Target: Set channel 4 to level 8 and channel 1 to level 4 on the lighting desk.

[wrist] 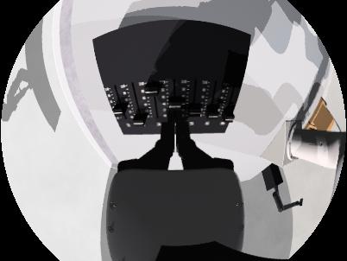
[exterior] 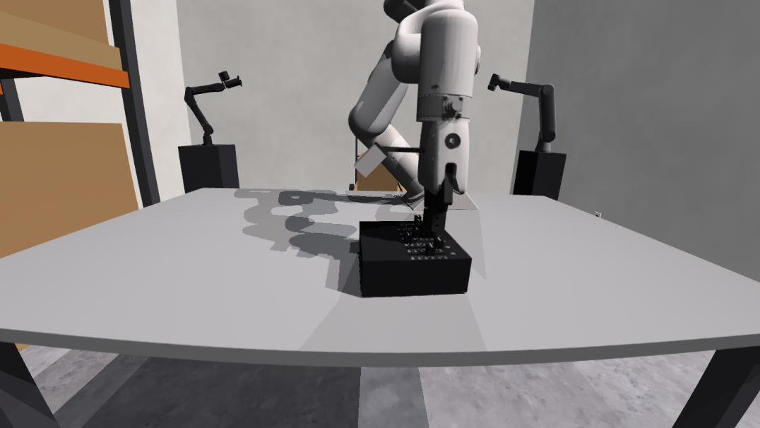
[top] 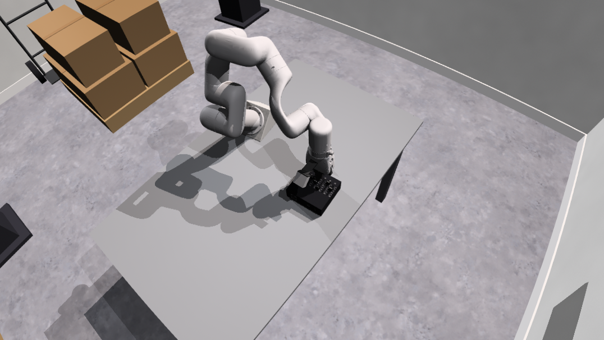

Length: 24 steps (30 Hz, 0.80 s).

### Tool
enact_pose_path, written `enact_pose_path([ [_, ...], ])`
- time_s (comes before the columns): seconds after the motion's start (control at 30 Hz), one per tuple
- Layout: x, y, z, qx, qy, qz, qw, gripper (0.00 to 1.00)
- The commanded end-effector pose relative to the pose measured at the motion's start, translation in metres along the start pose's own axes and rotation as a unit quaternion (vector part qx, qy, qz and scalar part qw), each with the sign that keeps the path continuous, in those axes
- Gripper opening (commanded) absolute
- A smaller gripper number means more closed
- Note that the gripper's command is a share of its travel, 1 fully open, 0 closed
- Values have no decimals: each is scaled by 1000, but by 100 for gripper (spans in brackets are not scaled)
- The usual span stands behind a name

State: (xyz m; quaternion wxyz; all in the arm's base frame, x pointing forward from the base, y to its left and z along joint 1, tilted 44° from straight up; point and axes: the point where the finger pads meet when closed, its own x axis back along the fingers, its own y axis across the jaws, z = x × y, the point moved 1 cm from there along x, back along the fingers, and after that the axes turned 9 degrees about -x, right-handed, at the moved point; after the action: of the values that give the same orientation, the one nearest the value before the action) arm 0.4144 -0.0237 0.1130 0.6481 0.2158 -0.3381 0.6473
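Observation:
The black lighting desk [top: 310,200] [exterior: 414,277] [wrist: 129,56] stands flat on the table. In the wrist view my gripper [exterior: 436,232] [wrist: 174,120] is shut and empty. Its fingertips are low over the desk, just on the near side of the middle, fourth cap [wrist: 174,105]; I cannot tell whether they touch it. That cap's line is below mid-scale. The third cap from the left [wrist: 151,90] stands high. The leftmost cap [wrist: 119,109], the second cap [wrist: 139,120] and the rightmost cap [wrist: 229,117] stand low. Channel numbers and exact levels are unreadable; the fingers hide the middle fader's lower end.
The table [top: 202,270] [exterior: 175,297] bears the desk and the arm's base. A small grey block [top: 302,179] [exterior: 370,159] sticks out from the wrist on a bracket. Stacked cartons [top: 97,54] stand on the floor behind the table. Two dark arms on pedestals stand beyond it.

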Motion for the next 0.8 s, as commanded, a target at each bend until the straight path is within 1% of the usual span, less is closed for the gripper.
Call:
enact_pose_path([
  [0.0,1,-1,0,0,-1,2,1000,0],
  [0.77,1,-2,8,0,-1,2,1000,0],
])
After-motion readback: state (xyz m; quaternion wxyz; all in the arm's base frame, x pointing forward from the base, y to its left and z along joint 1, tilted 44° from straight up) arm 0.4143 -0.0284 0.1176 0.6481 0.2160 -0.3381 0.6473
